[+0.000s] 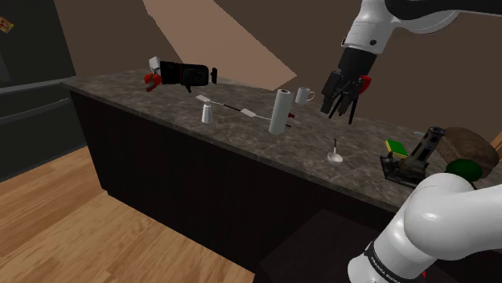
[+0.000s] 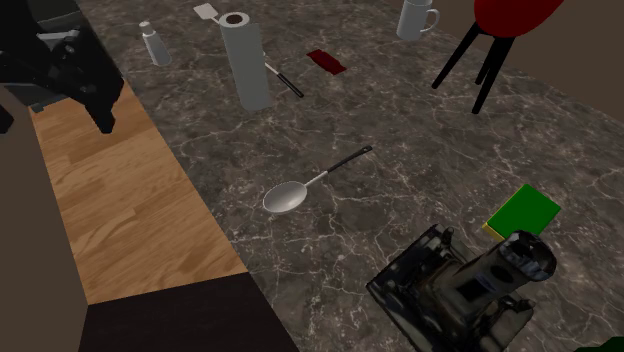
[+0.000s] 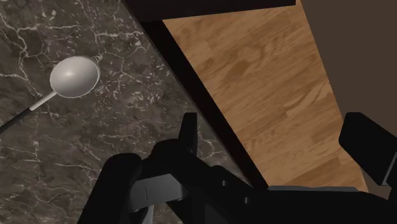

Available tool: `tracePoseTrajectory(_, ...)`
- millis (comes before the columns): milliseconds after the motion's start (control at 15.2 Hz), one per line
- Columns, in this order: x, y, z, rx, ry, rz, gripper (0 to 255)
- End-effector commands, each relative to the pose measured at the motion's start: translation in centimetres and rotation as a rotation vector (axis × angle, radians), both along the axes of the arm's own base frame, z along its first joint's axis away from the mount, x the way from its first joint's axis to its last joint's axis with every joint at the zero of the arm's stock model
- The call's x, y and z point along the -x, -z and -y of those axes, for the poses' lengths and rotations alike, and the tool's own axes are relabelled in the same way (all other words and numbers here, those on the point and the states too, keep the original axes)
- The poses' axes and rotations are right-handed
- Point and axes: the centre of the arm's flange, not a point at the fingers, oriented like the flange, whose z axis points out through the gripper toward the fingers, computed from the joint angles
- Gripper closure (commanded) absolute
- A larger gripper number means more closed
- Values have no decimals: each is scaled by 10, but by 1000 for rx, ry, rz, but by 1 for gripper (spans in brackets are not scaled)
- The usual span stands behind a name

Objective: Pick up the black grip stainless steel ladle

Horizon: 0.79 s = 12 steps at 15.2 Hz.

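I see the end effector (image 1: pixel 341 111) hanging in the air over the counter (image 1: pixel 241 133), its 2 fingers spread with nothing between them. The ladle (image 2: pixel 300 189) lies flat on the counter, between the paper roll (image 2: pixel 246 62) and the green block (image 2: pixel 523 211).

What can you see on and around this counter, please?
ladle: one, silvery bowl, black handle, lying mid-counter
paper roll: one, white, upright
spatula: two, white heads, behind roll
shaker: one, white, near spatulas
mug: one, white
flat piece: one, dark red, by roll
block: one, green, beside machine
machine: one, black, beside block
legged thing: one, red top, black legs, by mug
appliance: one, black and red, shoulder view's left
counter: one, dark marbled
floor: wood, below counter
arm: one, white
pincer: one, black, open, above counter's edge
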Motion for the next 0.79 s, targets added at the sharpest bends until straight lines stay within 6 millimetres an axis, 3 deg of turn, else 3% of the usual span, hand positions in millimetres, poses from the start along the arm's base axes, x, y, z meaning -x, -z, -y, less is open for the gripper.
tracePoseTrajectory(0, 0, 0, 0, 0, 0, 0, 0)
tracePoseTrajectory(726, -51, 82, 103, 5, 387, -10, 0)
